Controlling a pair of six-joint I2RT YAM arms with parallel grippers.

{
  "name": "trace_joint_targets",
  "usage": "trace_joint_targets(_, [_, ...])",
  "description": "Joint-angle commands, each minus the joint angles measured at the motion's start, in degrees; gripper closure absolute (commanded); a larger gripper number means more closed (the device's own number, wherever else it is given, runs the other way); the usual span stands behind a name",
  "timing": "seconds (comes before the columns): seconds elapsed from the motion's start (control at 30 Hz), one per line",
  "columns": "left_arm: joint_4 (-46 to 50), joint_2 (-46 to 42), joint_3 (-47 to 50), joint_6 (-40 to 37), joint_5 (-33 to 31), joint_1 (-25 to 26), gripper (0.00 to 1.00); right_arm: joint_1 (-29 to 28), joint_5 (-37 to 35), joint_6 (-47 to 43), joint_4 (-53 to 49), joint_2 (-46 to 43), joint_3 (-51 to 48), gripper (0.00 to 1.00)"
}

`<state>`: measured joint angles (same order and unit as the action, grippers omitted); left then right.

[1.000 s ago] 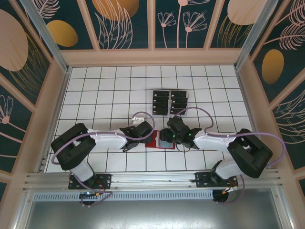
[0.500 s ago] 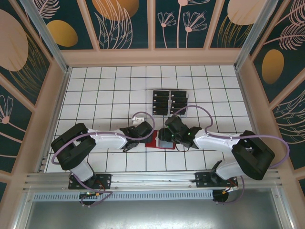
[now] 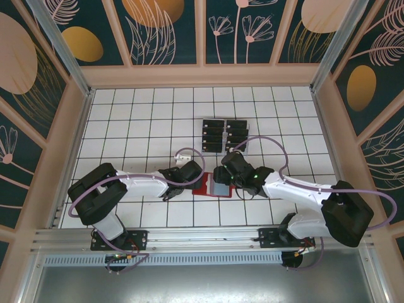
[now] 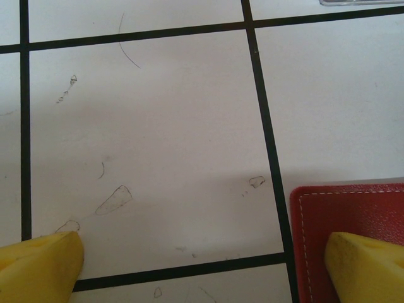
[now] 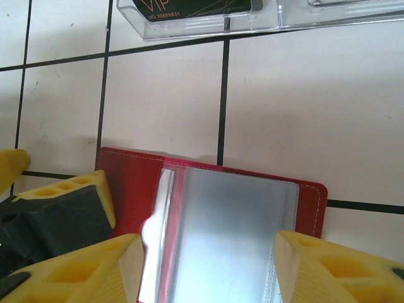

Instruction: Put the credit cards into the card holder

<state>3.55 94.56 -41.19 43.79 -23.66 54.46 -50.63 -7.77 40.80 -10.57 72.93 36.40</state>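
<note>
The left claw point(image 4: 202, 240) reaches toward the middle, fingers point(image 4: 38, 265) spread wide. The right claw point(image 5: 208, 237) faces it, only half open.

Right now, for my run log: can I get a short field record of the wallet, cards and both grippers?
card holder: red square folding wallet, open, flat on white tiled table
cards: black rectangular cards in clear plastic slotted tray
left gripper: open, one finger over wallet corner
right gripper: half open, empty, above wallet pockets
</note>
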Motion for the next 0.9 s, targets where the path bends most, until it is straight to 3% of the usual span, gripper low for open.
trace_joint_targets(0.0, [-1.02, 3.33, 1.55, -0.21, 3.15, 0.04, 0.02, -0.45, -1.36, -0.04, -0.07, 0.79, 0.32, 0.43])
trace_joint_targets(0.87, [-0.91, 3.27, 1.41, -0.27, 3.18, 0.01, 0.01, -0.45, 2.75, 1.89, 8.24, 7.92, -4.19, 0.44])
